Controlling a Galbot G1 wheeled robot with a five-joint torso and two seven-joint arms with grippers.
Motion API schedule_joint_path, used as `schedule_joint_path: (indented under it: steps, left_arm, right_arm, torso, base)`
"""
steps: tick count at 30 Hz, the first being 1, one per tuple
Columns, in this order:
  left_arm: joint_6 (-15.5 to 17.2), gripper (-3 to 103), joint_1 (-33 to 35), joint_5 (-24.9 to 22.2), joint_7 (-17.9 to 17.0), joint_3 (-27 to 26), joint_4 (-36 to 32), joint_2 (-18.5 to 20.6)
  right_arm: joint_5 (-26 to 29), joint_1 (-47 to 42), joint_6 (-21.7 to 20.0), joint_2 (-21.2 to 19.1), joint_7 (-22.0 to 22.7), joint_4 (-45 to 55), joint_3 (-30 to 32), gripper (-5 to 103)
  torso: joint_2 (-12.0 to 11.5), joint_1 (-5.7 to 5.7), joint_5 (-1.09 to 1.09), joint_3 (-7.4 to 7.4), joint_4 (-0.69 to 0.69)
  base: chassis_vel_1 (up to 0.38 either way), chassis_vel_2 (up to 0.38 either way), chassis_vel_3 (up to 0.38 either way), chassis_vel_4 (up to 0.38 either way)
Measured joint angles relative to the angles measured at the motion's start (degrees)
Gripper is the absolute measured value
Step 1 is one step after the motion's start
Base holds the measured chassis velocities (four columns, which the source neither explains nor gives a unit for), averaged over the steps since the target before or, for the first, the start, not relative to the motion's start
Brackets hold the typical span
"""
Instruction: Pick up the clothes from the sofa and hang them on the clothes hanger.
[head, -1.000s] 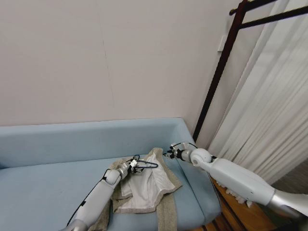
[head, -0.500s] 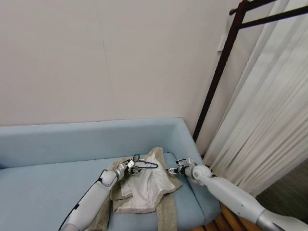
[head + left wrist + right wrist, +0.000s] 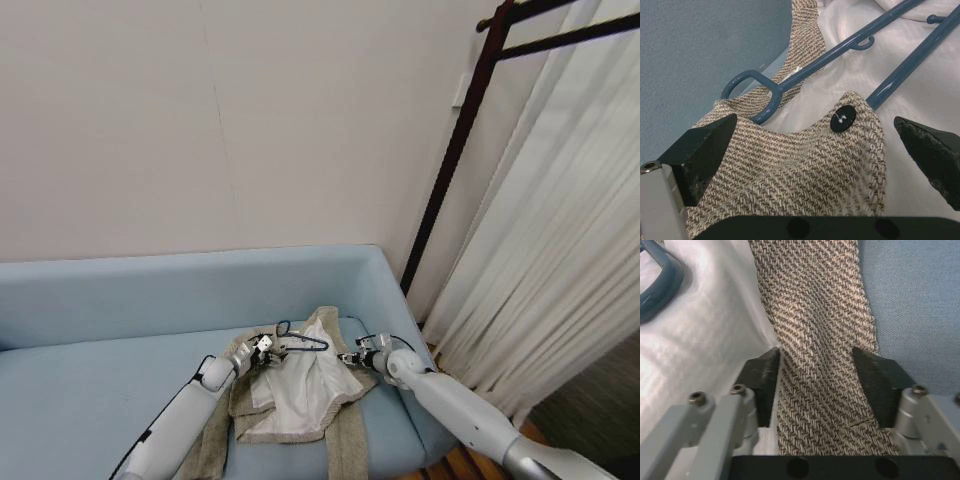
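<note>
The beige-and-brown herringbone tweed jacket (image 3: 295,400) lies crumpled on the seat of the light blue fabric sofa (image 3: 100,300), toward the sofa's right end. It is thrown open, so its white silky lining (image 3: 890,50) faces up. A dark blue thin-rod hanger (image 3: 300,340) lies in the jacket on the side nearer the sofa's backrest, with its hook at the tweed edge.

My left claw (image 3: 815,121) is low over the sofa seat, at the side of the jacket toward the sofa's left end. It is spread wide and holds nothing. Its black wedge fingers (image 3: 705,150) stand far apart on either side of a raised tweed fold that bears a round black button (image 3: 843,119). One hanger rod comes out from under that fold.

My right claw (image 3: 816,354) is down at the jacket's edge toward the sofa's right end, parted about halfway. Its fingers (image 3: 875,385) straddle a strip of tweed that runs up between them, with white lining on one side and bare sofa cloth on the other. The strip lies flat and unpinched. I cannot tell whether the pads press on it.

A dark brown slanted-pole clothes rack (image 3: 450,160) stands just past the sofa's right end, and a white pleated curtain (image 3: 560,280) hangs beyond it.
</note>
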Motion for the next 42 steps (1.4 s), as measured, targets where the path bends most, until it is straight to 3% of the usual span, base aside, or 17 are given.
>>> schedule_joint_path:
  steps: [7, 12, 24, 28, 34, 42]
  left_arm:
    - [-0.06, 100, 0.41, -0.51, 0.06, 0.0, -0.79, 0.81]
    - [-0.09, 100, 0.82, -0.98, 0.07, -0.16, -1.44, 1.6]
    - [-0.14, 100, 2.0, -1.1, 0.04, -0.69, -2.97, 1.61]
    - [-0.18, 100, 1.99, -1.1, 0.05, -0.68, -2.93, 1.6]
    - [-0.17, 100, 1.32, -1.1, 0.23, -0.25, -2.25, 0.69]
    - [-0.06, 100, 1.49, -1.07, 0.36, -0.04, -2.55, 0.16]
  right_arm:
    - [-3.21, -0.21, 1.82, 0.62, -0.17, -0.92, -0.45, 24]
    - [-3.96, -0.72, 2.69, 0.65, 2.09, 0.82, -0.23, 3]
    - [-12.25, -2.72, 5.97, -3.76, 6.43, 10.93, 4.31, 1]
    - [-12.01, -3.14, 5.86, -6.49, 7.34, 16.71, 4.83, 1]
    - [-11.6, -3.78, 4.71, -10.84, 7.79, 27.39, 2.54, 1]
    - [-19.35, -3.95, 5.06, -13.06, 4.98, 33.24, -4.05, 1]
  torso:
    - [0.0, 0.0, 0.01, 0.0, 0.0]
    - [0.0, 0.0, 0.02, 0.01, 0.02]
    - [-0.01, 0.01, 0.02, 0.01, 0.0]
    - [-0.01, 0.01, 0.02, 0.0, 0.0]
    - [-0.01, 0.01, 0.01, 0.0, 0.0]
    - [-0.01, 0.01, 0.01, 0.0, -0.01]
  base:
    - [0.0, 0.0, 0.0, 0.0]
    - [0.0, 0.0, 0.0, 0.0]
    - [0.0, 0.0, 0.0, 0.0]
    - [0.0, 0.0, 0.0, 0.0]
    - [0.0, 0.0, 0.0, 0.0]
    - [0.0, 0.0, 0.0, 0.0]
